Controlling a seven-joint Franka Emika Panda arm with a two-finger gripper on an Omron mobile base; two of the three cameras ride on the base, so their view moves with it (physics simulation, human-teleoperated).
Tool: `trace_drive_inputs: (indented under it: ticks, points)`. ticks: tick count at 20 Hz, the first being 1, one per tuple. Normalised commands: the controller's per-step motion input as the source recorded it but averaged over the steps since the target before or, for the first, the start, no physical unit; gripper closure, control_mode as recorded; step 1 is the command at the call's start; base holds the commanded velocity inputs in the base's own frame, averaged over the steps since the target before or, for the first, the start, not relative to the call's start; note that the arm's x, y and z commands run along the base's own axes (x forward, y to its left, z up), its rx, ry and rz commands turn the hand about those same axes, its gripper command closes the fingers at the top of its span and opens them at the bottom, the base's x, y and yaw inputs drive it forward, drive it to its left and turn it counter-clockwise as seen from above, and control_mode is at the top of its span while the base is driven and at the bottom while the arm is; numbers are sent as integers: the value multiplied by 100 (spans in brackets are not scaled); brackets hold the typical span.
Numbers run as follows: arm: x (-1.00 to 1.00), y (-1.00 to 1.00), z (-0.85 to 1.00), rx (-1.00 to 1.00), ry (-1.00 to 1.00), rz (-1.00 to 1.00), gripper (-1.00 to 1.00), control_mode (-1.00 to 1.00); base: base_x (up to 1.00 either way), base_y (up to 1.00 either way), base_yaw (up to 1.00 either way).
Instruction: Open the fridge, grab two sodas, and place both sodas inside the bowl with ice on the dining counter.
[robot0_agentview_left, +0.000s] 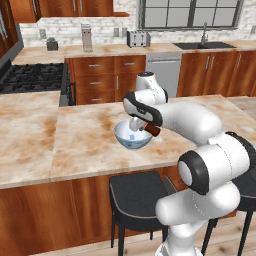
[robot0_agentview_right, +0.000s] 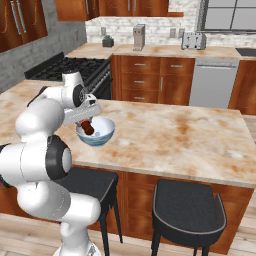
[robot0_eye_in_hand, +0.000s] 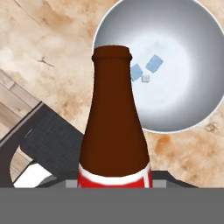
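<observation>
The brown soda bottle (robot0_eye_in_hand: 114, 127) is clamped in the gripper (robot0_agentview_right: 88, 120) and hangs tilted just above the bowl with ice (robot0_agentview_left: 133, 136), which stands on the dining counter (robot0_agentview_left: 85, 140) near its front edge. The bowl is round and glossy, pale blue-white on the outside; the hand view looks down into its grey-white hollow, where a few small pale blue ice cubes (robot0_eye_in_hand: 148, 68) lie near the middle. That view also gives the bottle up close: dark brown glass with a lipped mouth, a long neck widening into the shoulders, and a red label with a white band low on the body, its mouth overlapping the bowl's rim. The left base view shows just a short brown end of the bottle poking out below the hand at the bowl's right rim, while the right base view shows the brown body inside the bowl's outline. Below the counter's edge stand black stools (robot0_agentview_right: 187, 210) against the red-brown wood base.
</observation>
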Motion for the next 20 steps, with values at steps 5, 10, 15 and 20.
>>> trace_drive_inputs:
  ticks: [5,10,15,20]
  points:
    - [36,0,-19,0,0,1,100,-100,0,0,0]
    - [32,0,-20,-1,0,2,100,-100,0,0,0]
    - [30,0,-22,-1,0,2,100,-100,0,0,0]
    - [25,0,-24,-2,0,3,100,-100,0,0,0]
